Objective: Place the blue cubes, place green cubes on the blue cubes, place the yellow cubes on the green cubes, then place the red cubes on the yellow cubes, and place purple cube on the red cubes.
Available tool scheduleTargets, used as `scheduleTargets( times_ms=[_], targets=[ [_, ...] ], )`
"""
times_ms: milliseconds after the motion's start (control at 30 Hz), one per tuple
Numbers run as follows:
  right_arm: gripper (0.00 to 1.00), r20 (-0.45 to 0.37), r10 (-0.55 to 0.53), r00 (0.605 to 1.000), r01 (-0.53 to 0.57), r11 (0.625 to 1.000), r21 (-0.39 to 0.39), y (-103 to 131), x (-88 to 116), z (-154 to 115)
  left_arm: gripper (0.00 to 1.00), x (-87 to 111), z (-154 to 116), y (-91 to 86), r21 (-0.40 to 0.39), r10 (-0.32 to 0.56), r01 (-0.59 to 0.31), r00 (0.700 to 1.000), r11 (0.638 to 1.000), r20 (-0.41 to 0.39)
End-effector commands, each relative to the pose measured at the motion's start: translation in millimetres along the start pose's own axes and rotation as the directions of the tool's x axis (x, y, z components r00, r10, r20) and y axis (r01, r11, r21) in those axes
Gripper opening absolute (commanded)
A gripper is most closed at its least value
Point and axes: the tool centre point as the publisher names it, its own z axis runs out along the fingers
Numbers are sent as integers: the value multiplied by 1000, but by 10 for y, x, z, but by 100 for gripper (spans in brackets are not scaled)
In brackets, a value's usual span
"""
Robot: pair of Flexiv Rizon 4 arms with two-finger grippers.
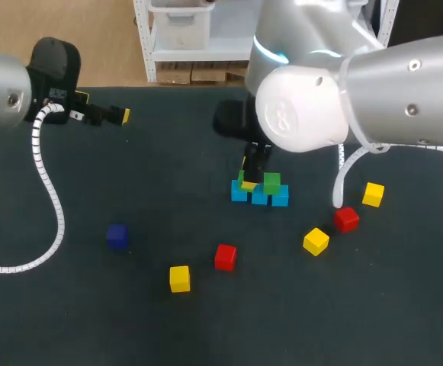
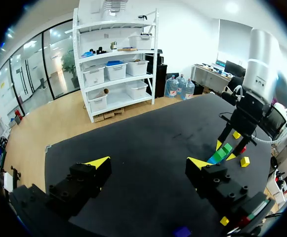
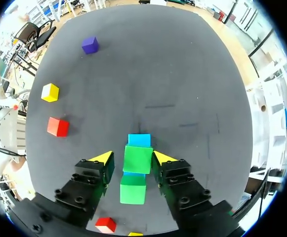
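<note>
Three light blue cubes lie in a row at mid-table. Two green cubes rest on them: one on the row's right part, the other between the fingers of my right gripper. That gripper hangs over the row's left part, half open. One yellow tip sits against the cube and the other stands a little off it. A blue cube shows just ahead of the fingers. My left gripper hovers wide open and empty over the far left of the table.
Loose cubes lie around the row. To the right are a yellow one, a red one and another yellow one. In front are a red one and a yellow one. A purple cube lies front left.
</note>
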Motion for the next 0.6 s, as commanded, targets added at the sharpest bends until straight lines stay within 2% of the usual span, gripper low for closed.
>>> scheduleTargets(
  times_ms=[33,400,433,467,500,600],
  targets=[
    [47,-3,-4,1000,4,1000,-1,-8,-2,12,100,9,-3,25,12,2,-2,1000,1000,4],
    [49,-3,-10,1000,10,1000,7,-15,6,16,100,9,-3,25,12,2,-2,1000,1000,4],
    [56,-2,-10,1000,10,1000,7,-17,6,17,100,9,-3,25,12,2,-2,1000,1000,4],
    [76,0,-10,1000,10,1000,7,-18,5,17,100,9,-3,25,12,2,-2,1000,1000,4],
    [85,1,-11,1000,11,1000,10,-20,4,16,100,9,-3,25,12,2,-2,1000,1000,4],
    [97,8,-16,1000,16,1000,21,-29,3,12,100,9,-3,25,12,2,-2,1000,1000,4]
  ],
)
